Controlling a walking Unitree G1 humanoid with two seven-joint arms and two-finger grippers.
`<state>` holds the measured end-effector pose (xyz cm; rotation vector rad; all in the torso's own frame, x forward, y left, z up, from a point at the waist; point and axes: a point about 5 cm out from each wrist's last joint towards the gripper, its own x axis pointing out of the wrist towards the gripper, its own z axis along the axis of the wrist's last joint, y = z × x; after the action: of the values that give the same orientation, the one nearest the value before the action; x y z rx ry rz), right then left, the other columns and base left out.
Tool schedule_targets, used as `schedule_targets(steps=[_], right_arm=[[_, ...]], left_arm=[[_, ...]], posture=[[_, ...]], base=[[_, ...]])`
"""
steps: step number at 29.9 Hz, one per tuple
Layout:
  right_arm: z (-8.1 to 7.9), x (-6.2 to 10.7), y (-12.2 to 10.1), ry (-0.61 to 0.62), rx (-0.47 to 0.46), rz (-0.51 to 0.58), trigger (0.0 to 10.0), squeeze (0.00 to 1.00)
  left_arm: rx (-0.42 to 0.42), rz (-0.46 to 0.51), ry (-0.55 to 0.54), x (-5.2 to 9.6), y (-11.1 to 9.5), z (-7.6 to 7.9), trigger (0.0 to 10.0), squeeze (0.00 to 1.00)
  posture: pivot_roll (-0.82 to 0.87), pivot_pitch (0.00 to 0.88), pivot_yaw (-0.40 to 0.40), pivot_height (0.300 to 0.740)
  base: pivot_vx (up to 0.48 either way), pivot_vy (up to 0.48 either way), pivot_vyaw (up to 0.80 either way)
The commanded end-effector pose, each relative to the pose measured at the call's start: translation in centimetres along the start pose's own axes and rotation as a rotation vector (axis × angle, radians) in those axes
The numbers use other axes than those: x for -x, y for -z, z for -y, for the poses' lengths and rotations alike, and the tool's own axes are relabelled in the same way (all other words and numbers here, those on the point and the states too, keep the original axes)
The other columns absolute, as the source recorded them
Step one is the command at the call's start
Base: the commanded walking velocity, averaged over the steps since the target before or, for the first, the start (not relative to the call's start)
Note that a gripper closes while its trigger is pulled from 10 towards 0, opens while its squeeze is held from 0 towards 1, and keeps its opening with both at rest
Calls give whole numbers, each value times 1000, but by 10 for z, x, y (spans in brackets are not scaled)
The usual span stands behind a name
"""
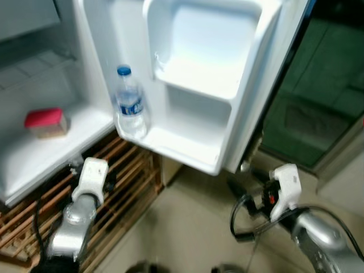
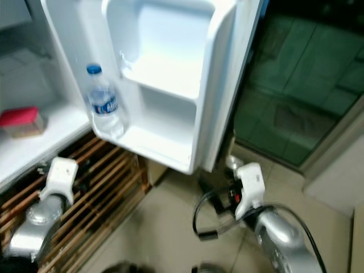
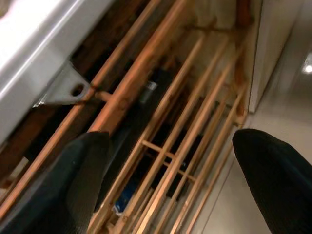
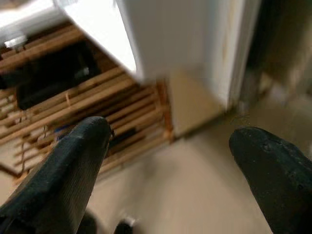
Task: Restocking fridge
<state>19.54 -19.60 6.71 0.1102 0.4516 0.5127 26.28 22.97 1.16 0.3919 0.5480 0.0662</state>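
Upright, water bottle on fridge door shelf, cap up

Fridge door: white plastic, smooth, glossy. Water bottle: clear plastic, blue cap, paper-like label. Rack under fridge: bare wood slats, matt. Floor: pale tile, slight sheen. My arms: brushed silver metal; my left fingers black, matt, finely textured rubber look.

Water bottle at door shelf's left end — blue label, print too blurred to read; no other text legible.
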Motion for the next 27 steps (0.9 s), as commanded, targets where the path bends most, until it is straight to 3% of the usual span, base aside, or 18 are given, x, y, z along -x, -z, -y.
schedule_targets(steps=[1, 2, 3, 4, 5, 6, 7, 8, 12, 16, 20, 24, 27], right_arm=[[13, 10, 11, 40, -18, -55, 10000, 0], [31, 20, 31, 138, -14, -143, 10000, 0], [31, 20, 31, 138, -14, -143, 10000, 0], [56, 30, 50, 349, 27, -236, 10000, 0], [70, 36, 56, 485, 27, -275, 10000, 0], [86, 44, 56, 593, 26, -307, 10000, 0], [86, 44, 56, 593, 26, -307, 10000, 0], [119, 62, 48, 814, 15, -339, 10000, 0], [150, 79, 24, 998, 72, -290, 10000, 0], [156, 81, 7, 1059, 113, -218, 10000, 0], [155, 69, -50, 1095, 200, 42, 10000, 0], [139, 53, -97, 1031, 290, 243, 10000, 0], [121, 37, -134, 917, 360, 390, 10000, 0]], left_arm=[[-16, 3, 6, -5, -5, 6, 10000, 0], [-39, -47, 40, -9, 1, 16, 10000, 0], [-39, -47, 40, -9, 1, 16, 10000, 0], [-95, -141, 163, -11, 14, 36, 10000, 0], [-118, -198, 231, -10, 23, 46, 10000, 0], [-107, -249, 269, -8, 31, 52, 10000, 0], [-107, -249, 269, -8, 31, 52, 10000, 0], [-127, -336, 319, -4, 48, 58, 10000, 0], [-239, -451, 318, 7, 77, 55, 10000, 0], [-283, -463, 318, 10, 83, 51, 10000, 0], [-281, -464, 328, 12, 87, 54, 10000, 0], [-250, -447, 339, 12, 84, 66, 10000, 0], [-260, -451, 379, 16, 82, 86, 10000, 0]], posture=[[-221, 0, 20, 711], [-230, 0, 21, 711], [-230, 0, 21, 711], [-230, 0, 21, 711], [-233, 0, 21, 711], [-233, 0, 21, 711], [-233, 0, 21, 711], [-237, 0, 26, 711], [-252, 0, 46, 711], [-271, 0, 66, 711], [-273, 0, 70, 711], [-270, 0, 72, 711], [-256, 0, 65, 711]], base=[[0, 0, 0], [0, 0, 0], [0, 0, 0], [0, 0, 0], [0, 0, 0], [0, 0, 0], [0, 0, 0], [0, 0, 0], [0, 0, 0], [0, 0, 0], [0, 0, 0], [0, 0, 0], [0, 0, 0]])
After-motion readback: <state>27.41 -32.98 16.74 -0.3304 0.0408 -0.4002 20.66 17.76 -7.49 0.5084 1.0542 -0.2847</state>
